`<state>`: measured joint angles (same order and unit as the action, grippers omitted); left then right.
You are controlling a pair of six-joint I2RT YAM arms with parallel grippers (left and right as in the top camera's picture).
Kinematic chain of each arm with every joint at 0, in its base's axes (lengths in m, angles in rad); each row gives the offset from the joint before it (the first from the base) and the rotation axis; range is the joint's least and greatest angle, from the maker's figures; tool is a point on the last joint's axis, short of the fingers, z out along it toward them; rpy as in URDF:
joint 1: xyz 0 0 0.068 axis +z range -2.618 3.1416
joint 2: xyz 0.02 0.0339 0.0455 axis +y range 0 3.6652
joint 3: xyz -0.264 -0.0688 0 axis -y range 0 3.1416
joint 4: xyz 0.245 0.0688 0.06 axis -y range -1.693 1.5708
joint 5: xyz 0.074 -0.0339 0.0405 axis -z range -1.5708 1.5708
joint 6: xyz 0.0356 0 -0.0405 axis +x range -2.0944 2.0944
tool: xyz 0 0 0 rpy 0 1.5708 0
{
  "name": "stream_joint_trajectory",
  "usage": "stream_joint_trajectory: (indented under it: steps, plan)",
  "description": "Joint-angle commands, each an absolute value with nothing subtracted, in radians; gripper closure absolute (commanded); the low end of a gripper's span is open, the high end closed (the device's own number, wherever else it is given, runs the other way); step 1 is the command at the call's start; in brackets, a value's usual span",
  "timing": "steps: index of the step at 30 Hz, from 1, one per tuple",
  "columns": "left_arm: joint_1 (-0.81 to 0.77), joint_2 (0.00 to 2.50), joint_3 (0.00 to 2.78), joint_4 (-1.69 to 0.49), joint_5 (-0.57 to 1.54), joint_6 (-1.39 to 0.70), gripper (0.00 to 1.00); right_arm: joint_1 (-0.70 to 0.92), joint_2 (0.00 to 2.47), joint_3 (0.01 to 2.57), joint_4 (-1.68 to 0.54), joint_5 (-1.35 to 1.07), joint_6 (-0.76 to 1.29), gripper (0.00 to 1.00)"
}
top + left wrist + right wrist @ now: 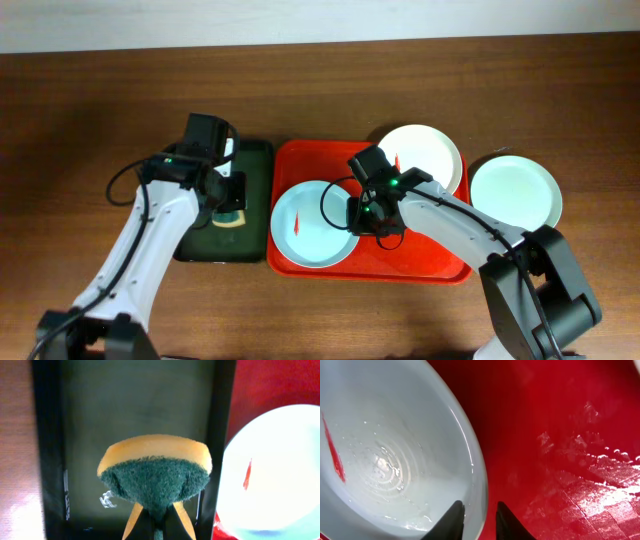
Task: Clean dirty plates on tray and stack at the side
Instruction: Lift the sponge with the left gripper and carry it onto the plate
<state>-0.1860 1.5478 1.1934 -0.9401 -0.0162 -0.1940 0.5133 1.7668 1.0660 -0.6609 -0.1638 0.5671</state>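
The red tray (pixel 420 258) holds a pale blue plate (pixel 310 228) at its left and a white plate (pixel 425 152) at its back right. Each has a small red smear. A mint green plate (pixel 516 192) lies on the table to the right of the tray. My right gripper (pixel 364 216) straddles the blue plate's right rim (pixel 395 450), one finger inside and one outside (pixel 480 510), closed on it. My left gripper (pixel 228 203) is shut on a yellow and green sponge (pixel 155 472) above the dark green tray (pixel 255 160).
The dark green tray (pixel 140 405) lies right beside the red tray's left edge (pixel 270 380). The blue plate's left part (pixel 275 470) shows in the left wrist view. The red tray floor (pixel 560 435) is wet. Brown table surrounds both trays.
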Motion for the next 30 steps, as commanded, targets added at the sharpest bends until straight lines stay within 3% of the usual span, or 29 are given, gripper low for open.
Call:
stream_joint_trajectory:
  steps: [1,2,5,6,15,30]
  plan:
    - [-0.190,1.610,1.213,-0.920,0.063,-0.147,1.00,0.519,1.774,1.081,-0.644,-0.156,0.555,0.83]
    - [-0.190,1.611,1.213,-0.916,0.107,-0.147,1.00,0.519,1.774,1.081,-0.638,-0.143,0.555,0.88]
    - [-0.202,1.611,1.213,-0.902,0.166,-0.148,1.00,0.519,1.774,1.081,-0.618,-0.143,0.555,0.89]
    - [-0.218,1.612,1.213,-0.897,0.180,-0.158,1.00,0.519,1.774,1.081,-0.616,-0.143,0.555,0.96]
    - [-0.388,1.705,1.213,-0.791,0.176,-0.243,1.00,0.517,1.774,1.070,-0.639,-0.150,0.606,0.96]
    - [-0.495,1.922,1.213,-0.707,0.100,-0.331,1.00,0.509,1.774,1.070,-0.639,-0.147,0.638,0.96]
